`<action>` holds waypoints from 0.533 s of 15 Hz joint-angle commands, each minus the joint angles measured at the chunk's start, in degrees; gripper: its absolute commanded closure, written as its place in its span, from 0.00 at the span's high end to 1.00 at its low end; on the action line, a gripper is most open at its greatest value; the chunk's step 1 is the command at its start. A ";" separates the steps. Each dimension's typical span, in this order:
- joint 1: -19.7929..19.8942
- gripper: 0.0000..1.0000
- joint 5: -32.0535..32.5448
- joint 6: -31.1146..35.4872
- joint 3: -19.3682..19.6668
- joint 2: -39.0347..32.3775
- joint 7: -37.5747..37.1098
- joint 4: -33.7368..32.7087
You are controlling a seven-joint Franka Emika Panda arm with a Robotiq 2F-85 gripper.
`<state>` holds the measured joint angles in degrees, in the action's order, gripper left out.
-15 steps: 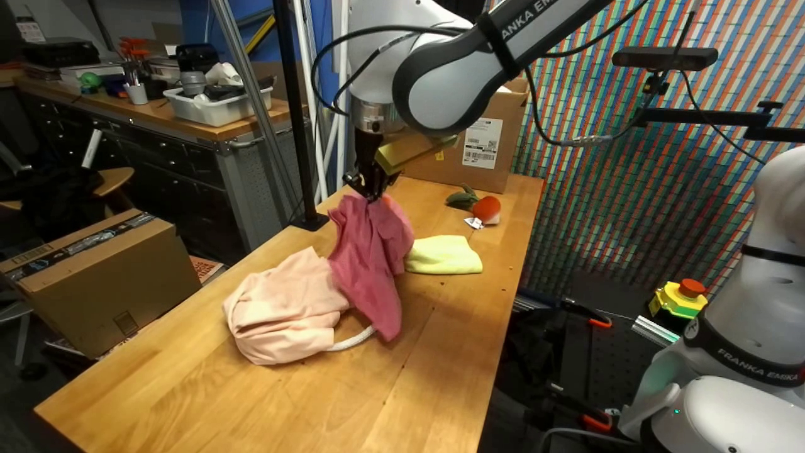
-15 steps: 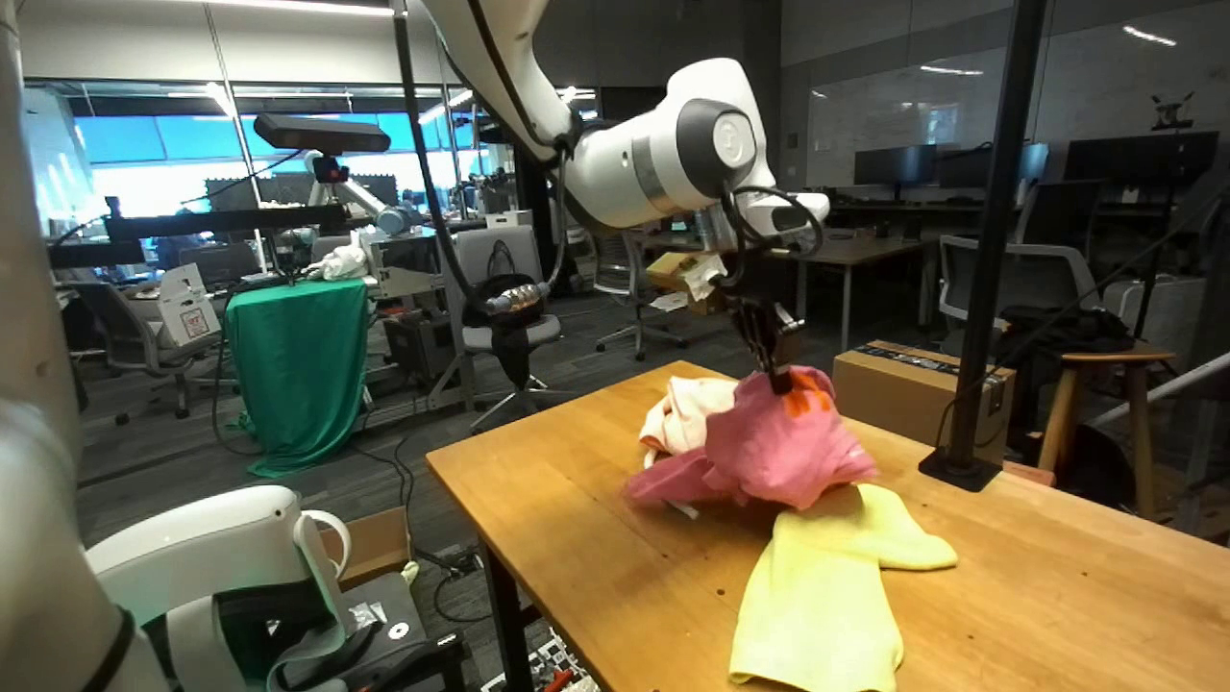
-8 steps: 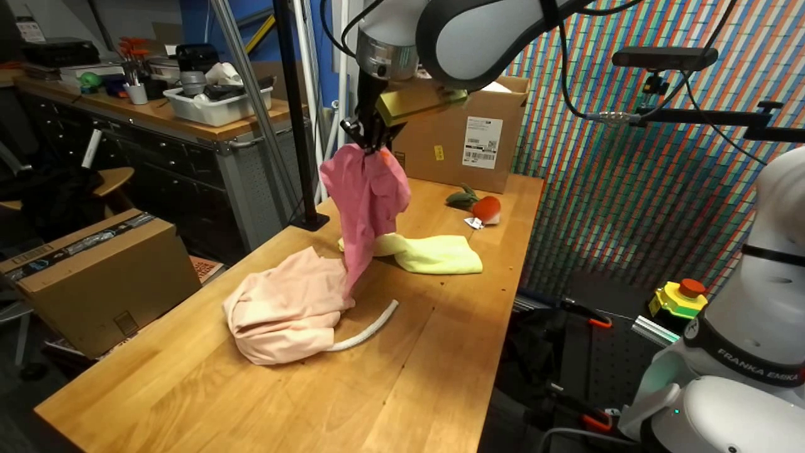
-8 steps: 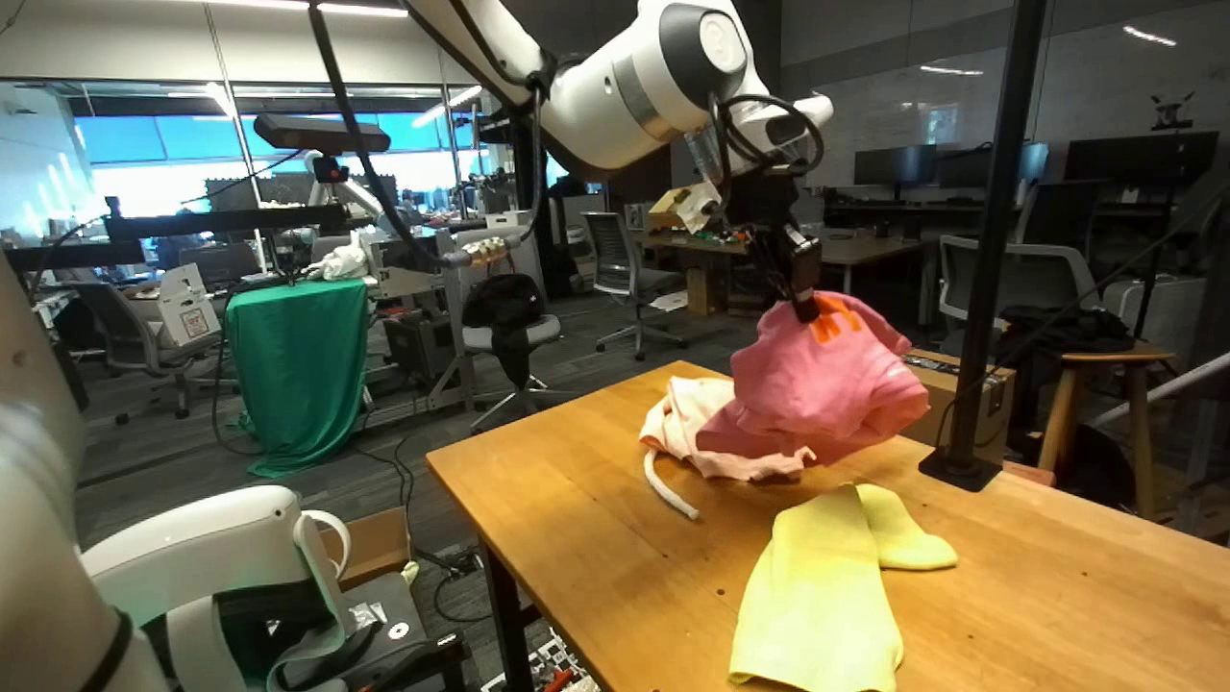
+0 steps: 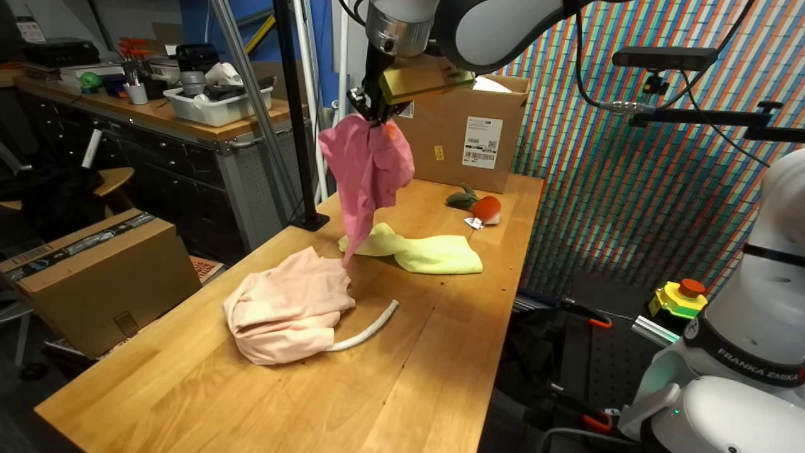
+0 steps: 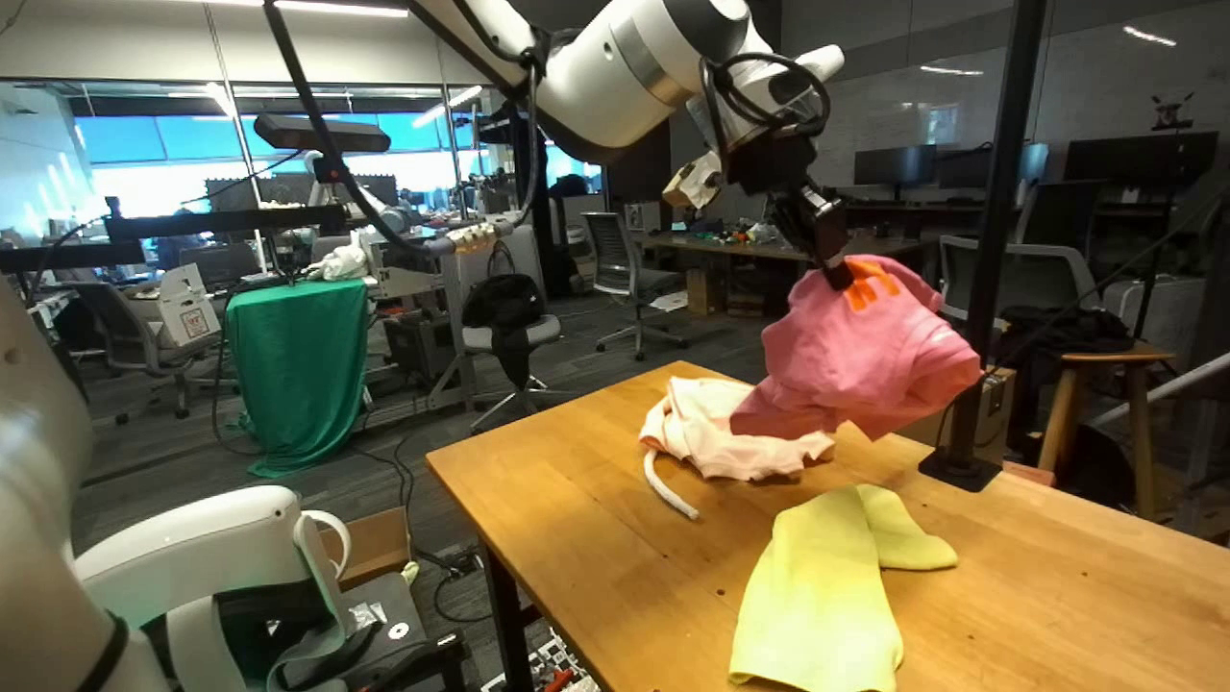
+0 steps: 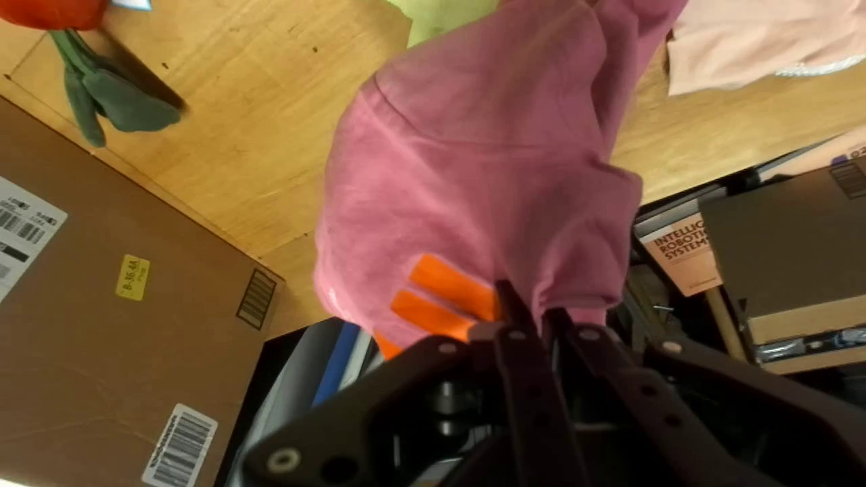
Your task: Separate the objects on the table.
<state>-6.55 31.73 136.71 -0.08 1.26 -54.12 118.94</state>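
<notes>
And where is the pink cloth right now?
The pink cloth hangs from the gripper; in an exterior view it shows mostly left of the labelled cardboard box, with the yellow cloth at lower right and the peach cloth at lower left.

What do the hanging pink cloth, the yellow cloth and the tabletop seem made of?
Pink cloth: soft matte fabric, perhaps cotton; it drapes and shows a seam.
Yellow cloth: matte fabric, fibre unclear; softly folded.
Tabletop: likely satin-finished wood; grain shows.
</notes>
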 commanded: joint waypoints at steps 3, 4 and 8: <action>4.39 0.02 6.24 1.09 0.24 -0.49 -7.15 -1.96; 5.18 0.02 5.96 1.04 0.63 -1.02 -7.13 -2.76; 7.92 0.02 4.66 0.87 2.50 -4.19 -6.41 -7.36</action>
<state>-0.24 36.16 136.75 1.45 0.04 -59.79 116.21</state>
